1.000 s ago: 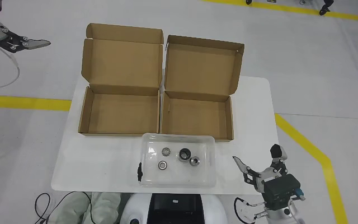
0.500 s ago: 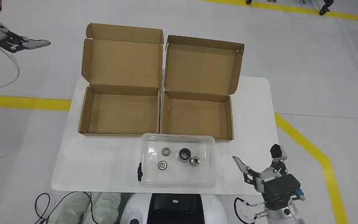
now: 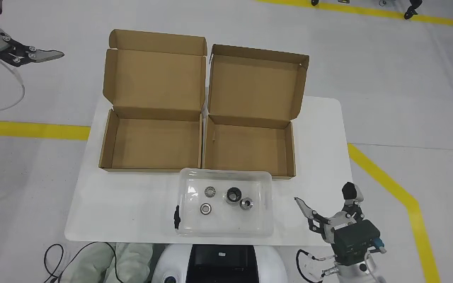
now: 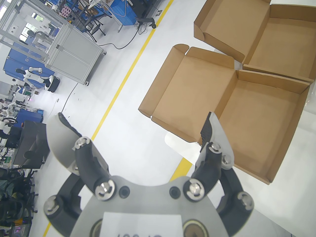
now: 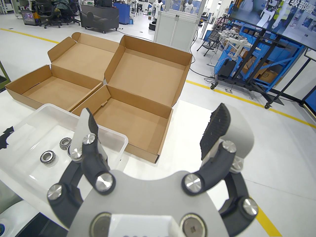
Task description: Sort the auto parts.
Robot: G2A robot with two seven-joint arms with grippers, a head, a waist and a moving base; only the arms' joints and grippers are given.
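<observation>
Parts [image 3: 233, 195], four small metal rings by the look, all lie in the clear tray [image 3: 226, 172] at the near edge of the surface [image 3: 318, 141], so the sorting seems not yet begun; the two cardboard boxes [image 3: 152, 145] just behind the tray stand open and bare, while the left hand [image 4: 135, 122] and right hand [image 5: 153, 119] hang out to the sides, each spread wide apart and holding nothing

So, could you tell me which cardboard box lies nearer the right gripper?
The robot's right-hand box; the other box lies beyond it from the right gripper.
</observation>
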